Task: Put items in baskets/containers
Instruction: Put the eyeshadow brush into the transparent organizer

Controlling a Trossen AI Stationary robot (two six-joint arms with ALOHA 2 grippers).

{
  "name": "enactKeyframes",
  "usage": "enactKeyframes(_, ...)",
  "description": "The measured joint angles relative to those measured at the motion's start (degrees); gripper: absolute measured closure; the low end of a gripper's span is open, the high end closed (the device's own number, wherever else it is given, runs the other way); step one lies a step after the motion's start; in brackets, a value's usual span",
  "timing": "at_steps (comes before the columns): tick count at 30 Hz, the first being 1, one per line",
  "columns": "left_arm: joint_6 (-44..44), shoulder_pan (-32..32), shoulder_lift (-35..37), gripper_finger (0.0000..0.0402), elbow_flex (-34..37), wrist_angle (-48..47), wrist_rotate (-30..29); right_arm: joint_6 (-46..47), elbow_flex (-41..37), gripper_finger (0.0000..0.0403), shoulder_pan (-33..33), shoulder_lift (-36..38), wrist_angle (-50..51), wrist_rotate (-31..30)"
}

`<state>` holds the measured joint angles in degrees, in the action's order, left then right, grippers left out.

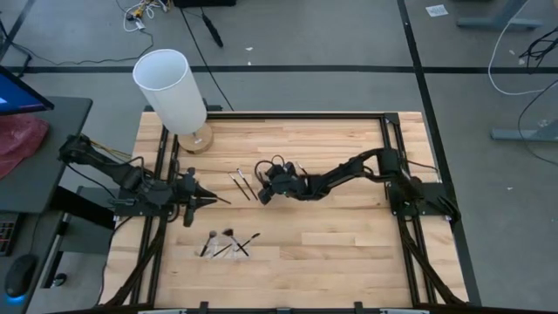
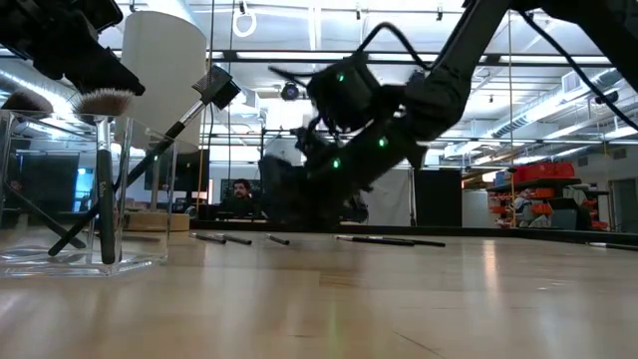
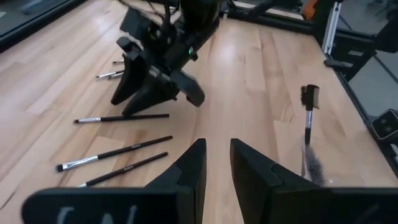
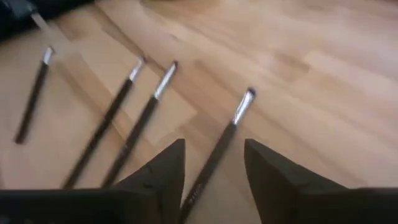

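The right pincer (image 1: pixel 264 194) is lowered to the worktop (image 1: pixel 349 244) near its middle, fingers spread. In the right wrist view a dark brush with a silver ferrule (image 4: pixel 227 138) lies on the wood running into the gap between the two fingers (image 4: pixel 163 171), not gripped; whether either finger touches it cannot be told. Just beside it lie two more slender brushes (image 4: pixel 124 118), roughly parallel, and a fourth brush (image 4: pixel 32 99) sits farther off. From above, these loose brushes show as a short pair of thin sticks (image 1: pixel 241 184) just to the left of the right pincer.

The left pincer (image 1: pixel 209 200) hangs near the worktop's left edge, pointing toward the right arm, with its fingers (image 3: pixel 189 171) slightly apart and nothing between them. Ahead of it, in its wrist view, three brushes (image 3: pixel 118 152) lie on the wood, with the right arm's pincer and more brushes beyond them.

Nearer the front of the worktop, a cluster of brushes (image 1: pixel 228 242) stands leaning in the clear tray (image 2: pixel 100 261); the low view shows a fluffy tufted head (image 2: pixel 100 100) and a flat square-headed brush (image 2: pixel 214 88) sticking up from it. The tray lies well apart from the right pincer. A tall white cylinder on a round wooden base (image 1: pixel 173 92) stands at the far left corner.
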<state>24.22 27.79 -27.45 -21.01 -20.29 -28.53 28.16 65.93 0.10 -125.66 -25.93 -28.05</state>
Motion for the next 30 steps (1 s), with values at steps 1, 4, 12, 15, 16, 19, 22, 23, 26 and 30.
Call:
enactKeyframes(1,-0.1,0.0,-0.2,0.0328,0.0,0.3,0.0,0.0,0.0,0.0234,-0.1,-0.8,0.0,0.1)
enactKeyframes(4,-0.9,0.0,-0.7,0.0328,0.0,1.1,-0.2,-0.7,0.2,0.0237,-0.2,-2.3,-0.4,-0.2)
enactKeyframes(12,-1.5,0.0,-1.1,0.0328,0.0,3.4,-0.4,-3.8,0.5,0.0303,-0.3,-3.5,5.7,-0.3)
enactKeyframes(15,-1.5,0.0,-1.1,0.0328,0.0,3.4,-0.4,-5.7,0.7,0.0353,-0.3,-3.4,7.6,-0.3)
enactKeyframes(16,-1.5,0.0,-1.1,0.0328,0.0,3.3,-0.4,-6.0,0.7,0.0371,-0.3,-3.4,8.2,-0.4)
enactKeyframes(19,-1.5,0.0,-1.1,0.0328,0.0,3.3,-0.4,-6.5,0.7,0.0391,0.0,-3.4,9.0,-0.4)
enactKeyframes(22,-1.5,0.0,-1.1,0.0328,0.0,3.2,-0.4,-5.8,0.7,0.0381,1.0,-3.4,9.2,-1.3)
enactKeyframes(23,-1.5,0.0,-1.1,0.0328,0.0,3.2,-0.4,-5.1,0.7,0.0382,1.6,-3.2,9.6,-2.6)
enactKeyframes(26,-1.5,0.0,-1.1,0.0328,0.0,3.1,-0.4,-3.4,0.2,0.0393,3.8,-1.9,11.8,-6.7)
enactKeyframes(30,-1.5,0.0,-1.1,0.0328,0.0,2.8,-0.4,-0.8,-0.5,0.0395,7.2,1.8,15.2,-10.9)
